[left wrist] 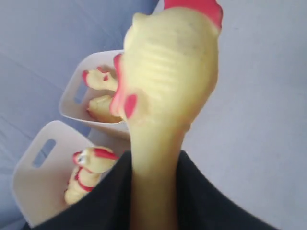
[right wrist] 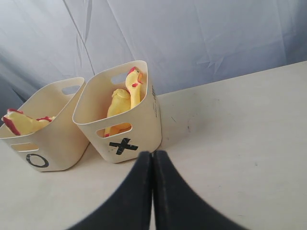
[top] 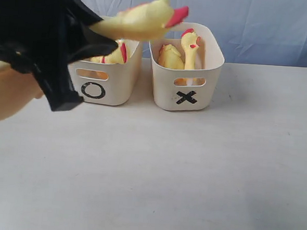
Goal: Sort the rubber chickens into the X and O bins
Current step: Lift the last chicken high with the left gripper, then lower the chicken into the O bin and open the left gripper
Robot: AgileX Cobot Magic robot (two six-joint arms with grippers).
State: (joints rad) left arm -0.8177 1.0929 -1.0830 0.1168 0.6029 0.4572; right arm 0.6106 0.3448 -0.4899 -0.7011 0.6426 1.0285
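Observation:
My left gripper (top: 98, 36) is raised at the upper left, shut on the neck of a large yellow rubber chicken (top: 141, 18). Its red-tipped head reaches over the O bin (top: 119, 84) towards the X bin (top: 208, 71). In the left wrist view the black fingers (left wrist: 201, 201) flank the neck of the held chicken (left wrist: 165, 81). One chicken (top: 115, 55) lies in the O bin. Two chickens (top: 170, 56) (top: 190, 44) stand in the X bin. My right gripper (right wrist: 152, 155) is shut and holds nothing, high over the table in front of the X bin (right wrist: 144, 129).
The two bins stand side by side at the back of the pale table (top: 192, 169), in front of a blue-grey cloth backdrop (top: 273, 28). The held chicken's body (top: 6, 95) hangs at the left edge. The right arm is out of the exterior view.

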